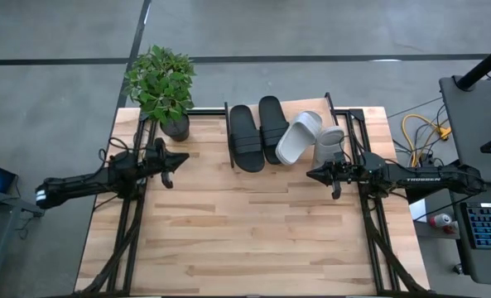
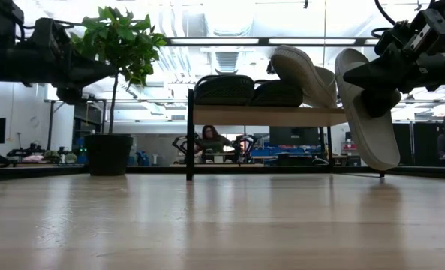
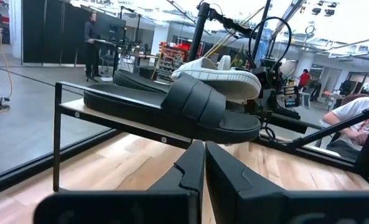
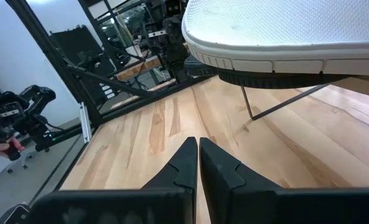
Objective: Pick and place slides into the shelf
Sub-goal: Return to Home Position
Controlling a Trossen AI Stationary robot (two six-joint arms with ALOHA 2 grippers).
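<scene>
Now, all four slides sit on the shelf (image 1: 344,112): the black pair (image 1: 257,132) at 12 o'clock, the pale pair (image 1: 310,138) at 1, one hanging off. Both the left gripper (image 1: 172,168) and right gripper (image 1: 321,175) have fingers pressed together, empty. Nudge that tilted sandal flat.

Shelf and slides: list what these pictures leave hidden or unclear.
- Shelf: in the high view the four slides cover most of its plank top.
- Outer pale slide: in the low view the right gripper crosses it; whether it rests on the shelf or only leans against it cannot be told.
- Second black slide: in the left wrist view the nearer black slide hides most of it.
</scene>
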